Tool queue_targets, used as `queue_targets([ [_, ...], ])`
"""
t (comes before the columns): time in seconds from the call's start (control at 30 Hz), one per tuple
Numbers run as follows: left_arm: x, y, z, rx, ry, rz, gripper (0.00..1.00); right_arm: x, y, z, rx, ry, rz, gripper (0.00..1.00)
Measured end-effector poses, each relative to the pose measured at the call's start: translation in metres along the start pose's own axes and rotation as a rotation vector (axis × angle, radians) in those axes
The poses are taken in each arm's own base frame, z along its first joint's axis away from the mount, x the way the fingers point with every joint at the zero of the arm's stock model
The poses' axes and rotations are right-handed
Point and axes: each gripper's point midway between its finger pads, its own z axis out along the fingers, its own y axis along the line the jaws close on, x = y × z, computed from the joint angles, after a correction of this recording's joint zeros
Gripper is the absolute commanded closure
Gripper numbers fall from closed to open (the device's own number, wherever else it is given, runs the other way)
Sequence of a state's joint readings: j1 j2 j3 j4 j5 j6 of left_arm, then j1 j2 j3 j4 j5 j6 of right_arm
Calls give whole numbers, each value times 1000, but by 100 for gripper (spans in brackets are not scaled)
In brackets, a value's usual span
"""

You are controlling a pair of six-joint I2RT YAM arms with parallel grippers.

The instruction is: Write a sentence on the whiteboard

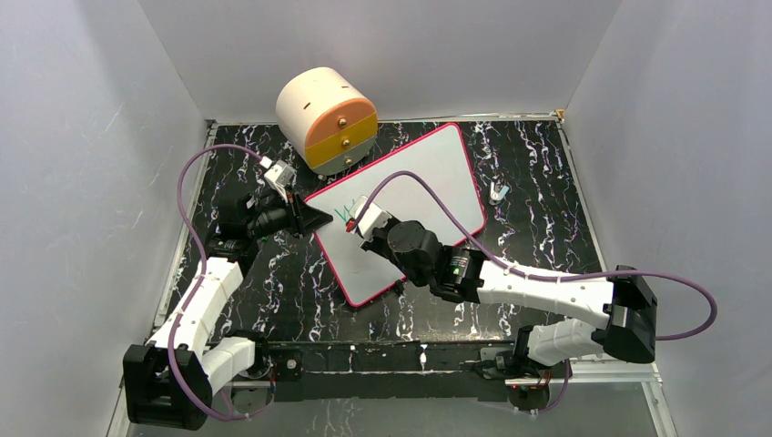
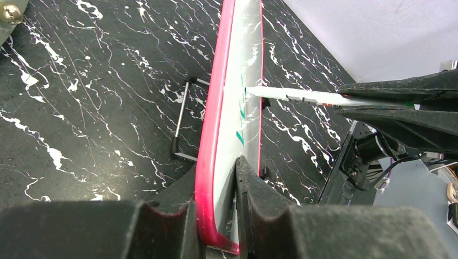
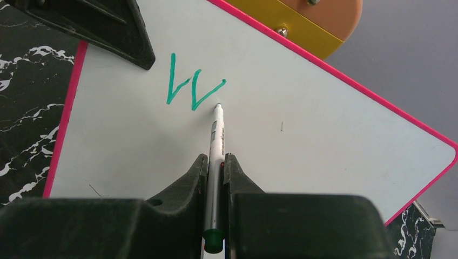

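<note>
The black, white-veined table (image 1: 537, 223) carried 3 things: the whiteboard (image 1: 437, 155) at its centre, a round cream-and-orange box (image 1: 320, 109) at 11 o'clock, and a small white piece (image 1: 498, 191) at 2 o'clock.

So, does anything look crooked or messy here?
The whiteboard lies askew, turned diagonally on the table, its edge pinched by the left gripper. A small pale object lies loose beside it. Nothing looks spilled or broken.

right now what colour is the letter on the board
The letter is green, clearest in the right wrist view.
</note>
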State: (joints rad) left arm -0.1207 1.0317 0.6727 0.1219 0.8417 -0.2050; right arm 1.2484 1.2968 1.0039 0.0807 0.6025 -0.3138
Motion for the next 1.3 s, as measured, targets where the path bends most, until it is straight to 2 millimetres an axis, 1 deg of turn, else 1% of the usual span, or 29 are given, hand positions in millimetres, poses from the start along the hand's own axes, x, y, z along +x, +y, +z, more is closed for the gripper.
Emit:
queue_targets([
  [0.8, 0, 0, 0, -1, 1, -1, 100, -2, 4, 1, -26, -11, -1, 100],
  [1.3, 0, 0, 0, -1, 1, -1, 100, 10, 10, -5, -72, 37, -29, 100],
])
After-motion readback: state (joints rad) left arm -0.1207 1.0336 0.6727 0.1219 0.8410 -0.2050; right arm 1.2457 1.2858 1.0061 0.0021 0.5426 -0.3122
